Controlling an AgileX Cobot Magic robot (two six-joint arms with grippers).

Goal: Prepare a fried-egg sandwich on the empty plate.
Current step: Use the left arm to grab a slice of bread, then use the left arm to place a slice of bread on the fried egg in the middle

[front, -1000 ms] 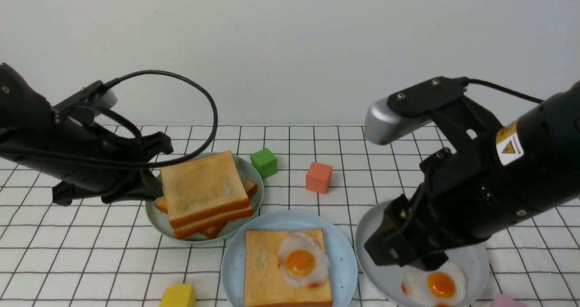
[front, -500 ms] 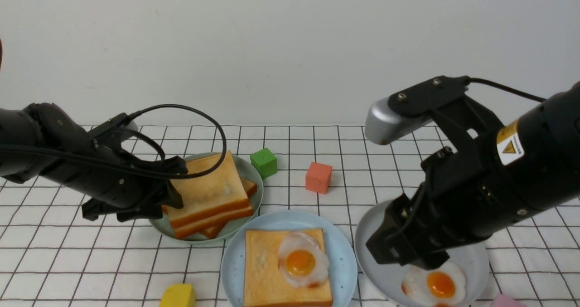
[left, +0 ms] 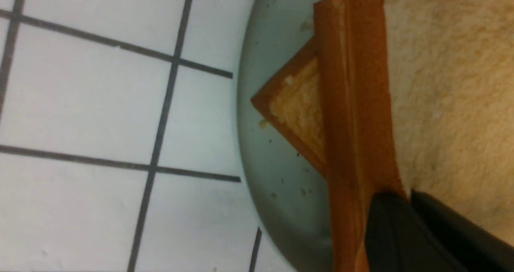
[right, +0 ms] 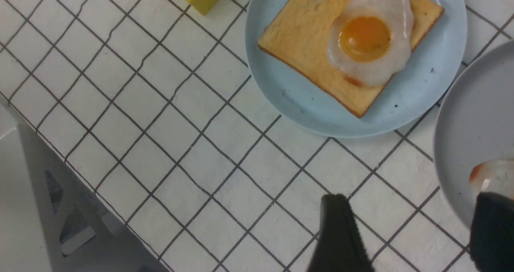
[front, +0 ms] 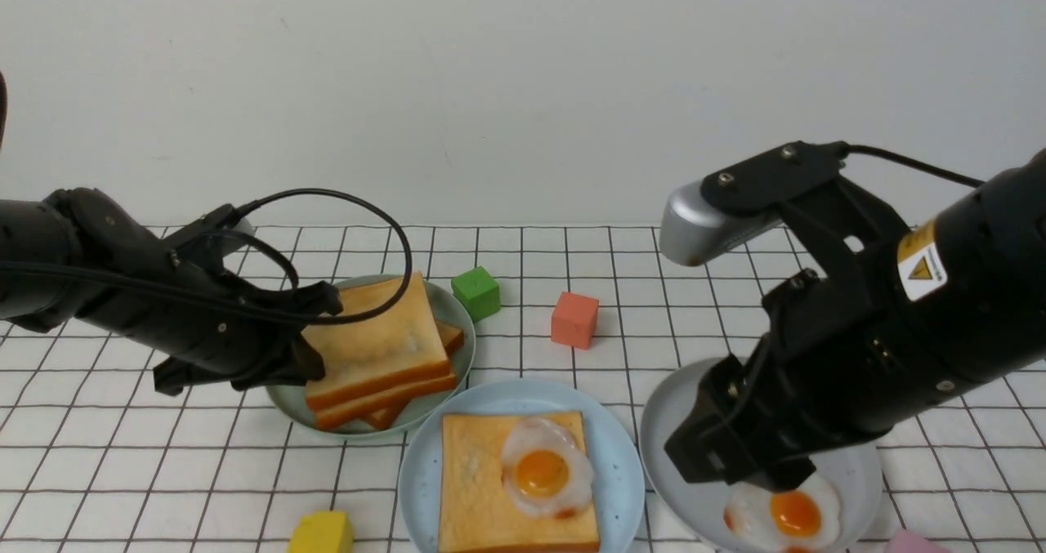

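The sandwich [front: 507, 488] is seen half built on the blue plate [front: 417, 471]. One square, golden-brown toast slice with a darker crust is laid flat. A white fried egg with an orange yolk is set on its face, towards the edge nearer the right claw [front: 764, 475]. The egg is left uncovered. The plate is round, shallow and pale blue with tiny dark specks. It is placed on the gridded bench [front: 654, 292] between the two claws, on the camera side of the left claw [front: 310, 361] and just beside the right one.

The left claw is clenched, its fingers [left: 385, 240] pressed together at the crust of the top slice [front: 372, 336] of the toast pile [front: 384, 394], which is stacked on the green plate [front: 458, 312]. Whether the slice is pinched between the fingers cannot be told.

The right claw is released, its fingers [right: 339, 232] held well apart above the near rim of the grey plate [front: 678, 422]. A second egg [front: 784, 514] is seen lying on that plate just under the claw.
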